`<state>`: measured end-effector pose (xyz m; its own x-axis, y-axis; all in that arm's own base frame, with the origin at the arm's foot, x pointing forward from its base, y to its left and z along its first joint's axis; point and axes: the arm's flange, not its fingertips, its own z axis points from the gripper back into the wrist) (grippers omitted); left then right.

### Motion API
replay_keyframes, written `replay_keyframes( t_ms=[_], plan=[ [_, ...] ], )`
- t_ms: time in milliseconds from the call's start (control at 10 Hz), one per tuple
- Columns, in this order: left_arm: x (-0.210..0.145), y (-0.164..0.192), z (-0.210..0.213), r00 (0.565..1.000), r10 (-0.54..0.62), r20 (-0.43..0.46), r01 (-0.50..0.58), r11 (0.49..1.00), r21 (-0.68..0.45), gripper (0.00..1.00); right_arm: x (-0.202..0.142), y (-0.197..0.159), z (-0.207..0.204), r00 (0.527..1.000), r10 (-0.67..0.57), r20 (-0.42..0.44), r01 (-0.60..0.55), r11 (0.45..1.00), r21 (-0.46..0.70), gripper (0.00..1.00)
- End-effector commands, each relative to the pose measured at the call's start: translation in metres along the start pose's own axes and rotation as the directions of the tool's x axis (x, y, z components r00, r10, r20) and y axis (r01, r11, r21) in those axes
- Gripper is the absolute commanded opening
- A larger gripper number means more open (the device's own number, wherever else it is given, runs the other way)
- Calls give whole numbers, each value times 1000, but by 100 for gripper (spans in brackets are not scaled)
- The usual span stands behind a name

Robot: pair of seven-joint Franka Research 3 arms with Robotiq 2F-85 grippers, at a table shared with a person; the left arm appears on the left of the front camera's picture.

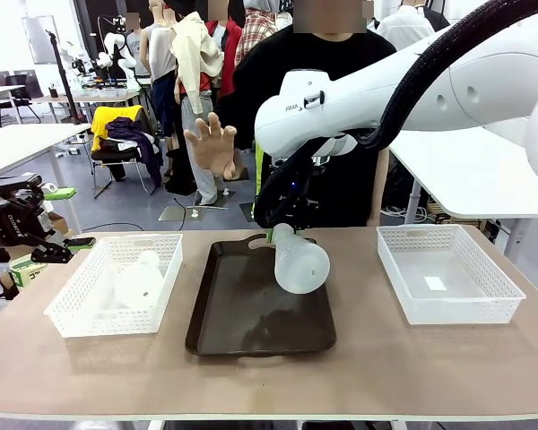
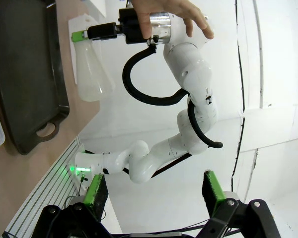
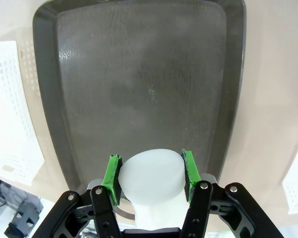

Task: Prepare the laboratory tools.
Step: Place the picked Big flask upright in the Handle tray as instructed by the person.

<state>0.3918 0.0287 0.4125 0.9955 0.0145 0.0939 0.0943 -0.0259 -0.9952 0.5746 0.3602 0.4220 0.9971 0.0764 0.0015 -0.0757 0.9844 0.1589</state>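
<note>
Right gripper (image 1: 271,235) clamped on flask (image 1: 302,262) at the neck between its green pads, flask tilted, hanging over dark tray (image 1: 251,336). Left gripper (image 1: 67,218) jaws apart, just beside left basket (image 1: 72,321) holding second flask (image 1: 139,285).

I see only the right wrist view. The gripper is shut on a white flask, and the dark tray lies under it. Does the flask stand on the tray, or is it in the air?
Observer: It seems to be in the air. The right gripper holds the flask by its neck, tilted, above the tray.
Operator: Where is the other flask?
Observer: The second flask lies in the left basket.
Operator: And the left gripper?
Observer: The left gripper hangs open beside that basket, at the table's left edge, and holds nothing.
</note>
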Motion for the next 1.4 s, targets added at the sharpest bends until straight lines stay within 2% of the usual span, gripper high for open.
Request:
replay_keyframes(
  t_ms=[0,1300],
  plan=[
    [-1,-3,2,1000,-4,-2,4,1000,-10,100,0,-1,0,1000,6,5,-6,1000,-9,0],
    [-1,-3,2,1000,-4,-2,4,1000,-10,100,0,-1,0,1000,6,5,-6,1000,-9,0]
  ],
)
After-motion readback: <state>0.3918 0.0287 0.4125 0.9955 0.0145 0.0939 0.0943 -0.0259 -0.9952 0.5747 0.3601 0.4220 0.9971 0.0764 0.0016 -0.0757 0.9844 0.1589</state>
